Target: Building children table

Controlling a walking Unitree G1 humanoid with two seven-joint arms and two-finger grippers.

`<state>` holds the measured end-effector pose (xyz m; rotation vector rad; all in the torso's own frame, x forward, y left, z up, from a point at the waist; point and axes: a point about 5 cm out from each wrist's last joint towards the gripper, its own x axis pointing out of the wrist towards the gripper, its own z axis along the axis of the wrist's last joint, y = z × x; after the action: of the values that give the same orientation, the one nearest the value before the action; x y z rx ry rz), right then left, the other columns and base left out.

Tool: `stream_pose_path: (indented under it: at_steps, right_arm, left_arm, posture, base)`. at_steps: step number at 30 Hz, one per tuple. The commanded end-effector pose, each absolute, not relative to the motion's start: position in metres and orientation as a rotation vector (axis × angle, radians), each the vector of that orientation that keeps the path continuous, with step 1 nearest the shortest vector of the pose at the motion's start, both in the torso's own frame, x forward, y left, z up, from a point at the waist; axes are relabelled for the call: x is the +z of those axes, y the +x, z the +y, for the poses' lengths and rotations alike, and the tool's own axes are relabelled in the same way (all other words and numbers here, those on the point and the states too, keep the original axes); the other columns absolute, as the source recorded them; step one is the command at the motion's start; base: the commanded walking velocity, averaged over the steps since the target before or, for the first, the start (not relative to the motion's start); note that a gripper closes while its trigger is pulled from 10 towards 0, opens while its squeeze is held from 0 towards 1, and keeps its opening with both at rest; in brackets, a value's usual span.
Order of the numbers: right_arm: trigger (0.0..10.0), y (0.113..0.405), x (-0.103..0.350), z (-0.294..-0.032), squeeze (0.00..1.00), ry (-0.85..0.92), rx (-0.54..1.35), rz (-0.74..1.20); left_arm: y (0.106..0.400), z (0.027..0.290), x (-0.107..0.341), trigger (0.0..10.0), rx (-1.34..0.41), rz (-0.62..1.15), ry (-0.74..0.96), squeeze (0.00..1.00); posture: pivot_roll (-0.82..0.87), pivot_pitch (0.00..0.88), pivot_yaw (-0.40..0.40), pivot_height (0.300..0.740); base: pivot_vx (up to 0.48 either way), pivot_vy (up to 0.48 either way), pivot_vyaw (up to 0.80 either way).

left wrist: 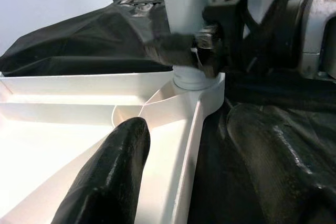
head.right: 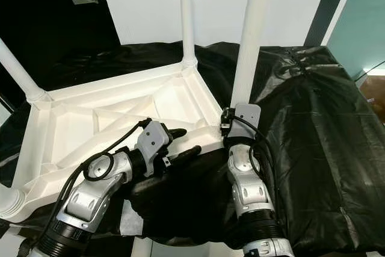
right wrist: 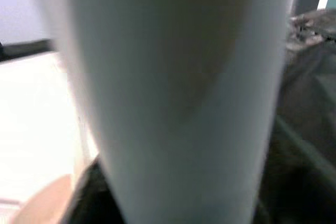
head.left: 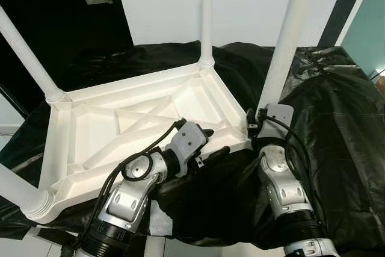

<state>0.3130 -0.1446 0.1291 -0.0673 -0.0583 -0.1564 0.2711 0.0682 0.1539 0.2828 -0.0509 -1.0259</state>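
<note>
Left eye view: the white plastic table top (head.left: 120, 130) lies upside down on black sheeting (head.left: 337, 118), ribbed underside up, legs standing from its corners. The left tool (head.left: 207, 142) straddles its near rim, fingers spread.

Left wrist view: the right tool (left wrist: 210, 45) clenches the near-right leg (left wrist: 184, 3) by its socket.

Right wrist view: that smooth round leg looms blurred.

- Left arm (head.left: 129, 194): silver metal shell in rounded segments, with a round black-ringed joint and a ribbed black cuff at its lower end.
- A black cable loops from that joint up to a grey box-shaped wrist block (head.left: 187, 139).
- Left gripper (head.left: 210, 142): long, glossy black fingers (left wrist: 113, 174) with rounded tips.
- Right arm (head.left: 286, 191): same silver shell, small dark screw holes, black ribbed cuff.
- A black cable runs along the right arm to a grey wrist block.
</note>
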Motion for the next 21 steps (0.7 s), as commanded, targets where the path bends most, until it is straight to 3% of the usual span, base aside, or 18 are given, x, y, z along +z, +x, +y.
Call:
stream_pose_path:
  at_steps: [1,13,14,17,21]
  right_arm:
    - [10.0,0.31,0.121,-0.158,1.0,-0.054,-0.167,-0.028]
    - [10.0,0.297,0.123,-0.178,0.98,-0.052,0.137,-0.077]
    - [10.0,0.296,0.123,-0.181,0.0,-0.055,0.188,-0.079]
    - [10.0,0.296,0.122,-0.184,0.0,-0.052,0.236,-0.072]
    - [10.0,0.306,0.126,-0.194,0.0,-0.108,0.465,-0.037]
  left_arm:
    - [0.271,0.07,0.151,10.0,-0.994,-0.039,0.293,0.0]
    - [0.271,0.071,0.151,10.0,-0.997,-0.042,0.297,0.0]
    - [0.271,0.071,0.151,10.0,-0.999,-0.042,0.296,0.0]
    - [0.271,0.07,0.151,10.0,-1.001,-0.041,0.296,0.0]
    - [0.272,0.067,0.152,10.0,-1.009,-0.046,0.294,0.0]
  posture:
    - [-0.05,0.003,0.022,0.74]
    - [-0.06,0.0,0.024,0.74]
    - [-0.06,0.0,0.025,0.74]
    - [-0.07,0.0,0.028,0.74]
    - [-0.06,0.0,0.031,0.74]
  base:
    - [0.0,0.0,0.0]
    - [0.0,0.0,0.0]
    - [0.0,0.0,0.0]
    - [0.0,0.0,0.0]
    - [0.0,0.0,0.0]
